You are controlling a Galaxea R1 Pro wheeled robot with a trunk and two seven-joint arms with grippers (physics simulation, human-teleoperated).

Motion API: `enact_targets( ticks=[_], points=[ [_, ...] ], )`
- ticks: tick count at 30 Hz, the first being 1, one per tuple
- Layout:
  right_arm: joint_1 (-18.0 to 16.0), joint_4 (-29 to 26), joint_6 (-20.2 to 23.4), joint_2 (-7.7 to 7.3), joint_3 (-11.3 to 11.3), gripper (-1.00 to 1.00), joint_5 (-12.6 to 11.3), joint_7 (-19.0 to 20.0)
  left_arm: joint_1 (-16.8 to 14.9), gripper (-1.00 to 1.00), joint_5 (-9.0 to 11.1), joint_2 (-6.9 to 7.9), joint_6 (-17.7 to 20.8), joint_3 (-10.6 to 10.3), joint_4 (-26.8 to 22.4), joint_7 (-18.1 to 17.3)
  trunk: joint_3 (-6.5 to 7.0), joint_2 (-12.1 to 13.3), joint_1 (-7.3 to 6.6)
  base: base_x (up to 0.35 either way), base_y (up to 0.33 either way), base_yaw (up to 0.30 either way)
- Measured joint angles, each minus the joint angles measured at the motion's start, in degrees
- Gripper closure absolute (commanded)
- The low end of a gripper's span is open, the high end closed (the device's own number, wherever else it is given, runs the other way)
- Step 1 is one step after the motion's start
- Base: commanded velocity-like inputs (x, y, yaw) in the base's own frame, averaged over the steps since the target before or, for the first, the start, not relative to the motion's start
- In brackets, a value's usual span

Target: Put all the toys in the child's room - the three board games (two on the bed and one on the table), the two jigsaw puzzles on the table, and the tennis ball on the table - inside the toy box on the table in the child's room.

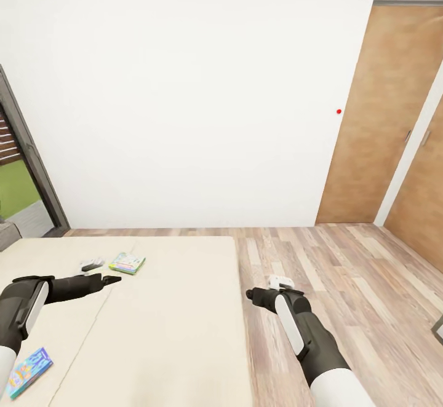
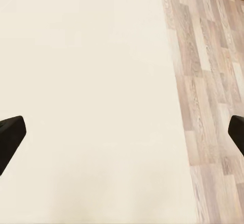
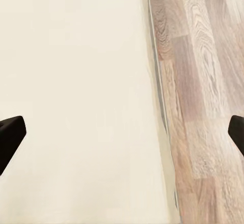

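Standing at the low wide bed with the plain beige mattress, you are at the step of collecting the two board games that lie on it; neither is picked up yet, and I judge the task to be near its start.

Nearest you, at about 8 o'clock in the head view, the small blue flat game box lies flat on the mattress close to the near left corner, beside your left forearm. Your left gripper hangs over the mattress at about 10 o'clock; in the left wrist view its black fingertips stand far apart at the frame edges, so it is spread wide and holds nothing. Your right gripper sits at about 5 o'clock past the bed's right edge, over the pale wood plank floor; its fingertips are likewise wide, nothing between them.

Just beyond the left gripper lies the thin green-edged multicolour game box, flat, with a small dark-and-white object that I cannot identify just beside it.

The next move probably calls for lowering the left gripper onto an edge of that green-edged box; being thin on a soft mattress, it may be awkward to lift.

Farther off stand a plain white wall, a brown wooden door at 2 o'clock, and a dark-framed window at 10 o'clock.
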Motion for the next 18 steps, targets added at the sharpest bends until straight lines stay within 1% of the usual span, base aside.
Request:
enact_targets(
  ticks=[18],
  points=[
    [0.0,-0.3,-0.1,0.63,0.1,-1.00,0.1,0.0,0.0,-1.00,0.0,0.00,0.0,0.0,0.0,0.0,0.00,0.0,0.00,0.000,0.283,0.000]
  ],
)
